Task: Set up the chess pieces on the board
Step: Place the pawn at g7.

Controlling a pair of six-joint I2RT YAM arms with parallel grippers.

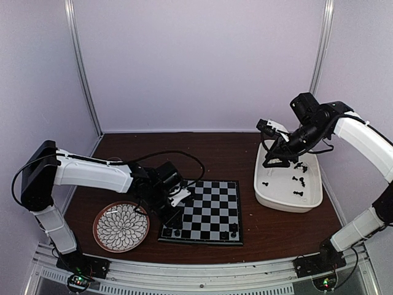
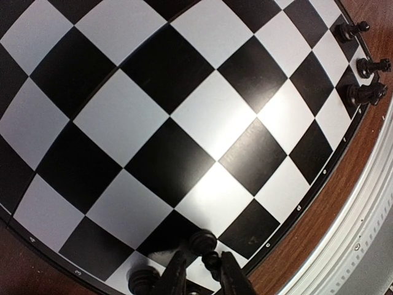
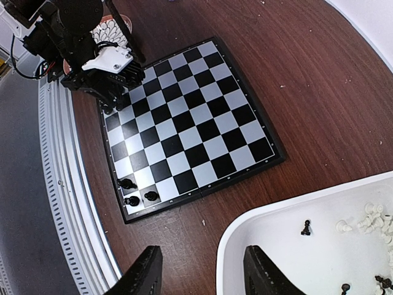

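Observation:
The board lies at the table's middle front. Three black chess pieces stand at its near right corner, also in the right wrist view. My left gripper hangs low over the near left corner, jaws narrowly open around a black piece. The right finger touches that piece; a sliver of board shows at the left finger. Another black piece stands beside it. My right gripper is open and empty, high over the white tub's left rim. Black pieces and white ones lie in the tub.
A round flower-patterned plate sits left of the board, under my left arm. The brown table ends in a metal rail just past the board's near edge. Pale walls close in the back and sides.

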